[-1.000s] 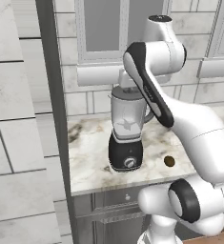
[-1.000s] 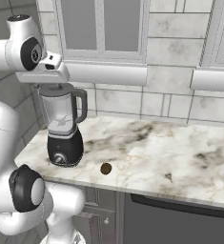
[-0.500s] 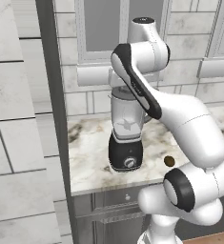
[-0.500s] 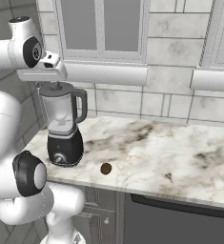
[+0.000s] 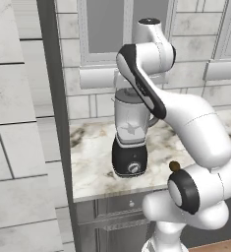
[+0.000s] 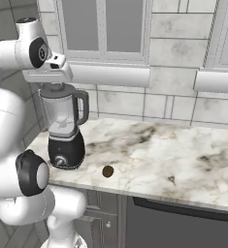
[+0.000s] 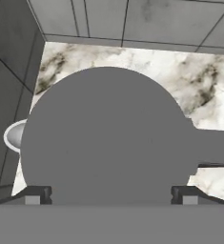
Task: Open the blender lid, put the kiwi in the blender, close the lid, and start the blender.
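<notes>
Kiwi (image 5: 174, 166) half behind arm

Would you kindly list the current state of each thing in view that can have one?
blender lid: on the jar, closed.
blender: upright on the counter, nothing visible inside.
kiwi: lying on the counter, apart from the blender.
pincer: open, right above the lid, holding nothing.
</notes>
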Tool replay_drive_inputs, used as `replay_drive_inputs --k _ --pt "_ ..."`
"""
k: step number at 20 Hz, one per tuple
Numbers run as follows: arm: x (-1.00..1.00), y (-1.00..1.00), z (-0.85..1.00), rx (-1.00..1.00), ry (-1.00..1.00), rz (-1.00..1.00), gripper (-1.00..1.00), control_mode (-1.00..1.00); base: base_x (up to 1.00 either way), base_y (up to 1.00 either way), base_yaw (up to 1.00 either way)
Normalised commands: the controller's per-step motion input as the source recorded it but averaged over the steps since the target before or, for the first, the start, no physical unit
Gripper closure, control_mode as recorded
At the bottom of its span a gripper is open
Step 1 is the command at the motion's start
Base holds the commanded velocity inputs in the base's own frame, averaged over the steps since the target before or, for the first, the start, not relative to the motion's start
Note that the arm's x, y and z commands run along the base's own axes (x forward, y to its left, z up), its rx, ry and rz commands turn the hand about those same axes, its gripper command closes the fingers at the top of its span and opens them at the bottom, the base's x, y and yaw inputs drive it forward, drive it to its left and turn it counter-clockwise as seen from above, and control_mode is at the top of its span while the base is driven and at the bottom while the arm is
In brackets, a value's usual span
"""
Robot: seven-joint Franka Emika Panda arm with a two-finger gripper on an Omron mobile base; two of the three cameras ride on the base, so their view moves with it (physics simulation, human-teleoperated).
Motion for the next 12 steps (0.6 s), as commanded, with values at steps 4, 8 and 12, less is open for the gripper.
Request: replay_drive_inputs --k 4,8,12 --pt "0.26 0.0 -0.26 0.02 0.03 0.0 -1.0 -1.0 0.0 0.0 0.0" --pt "0.25 0.0 -0.22 0.02 0.0 0.0 -1.0 -1.0 0.0 0.0 0.0" --pt "0.3 0.0 -0.15 0.03 0.0 0.0 -1.0 -1.0 0.0 0.0 0.0"
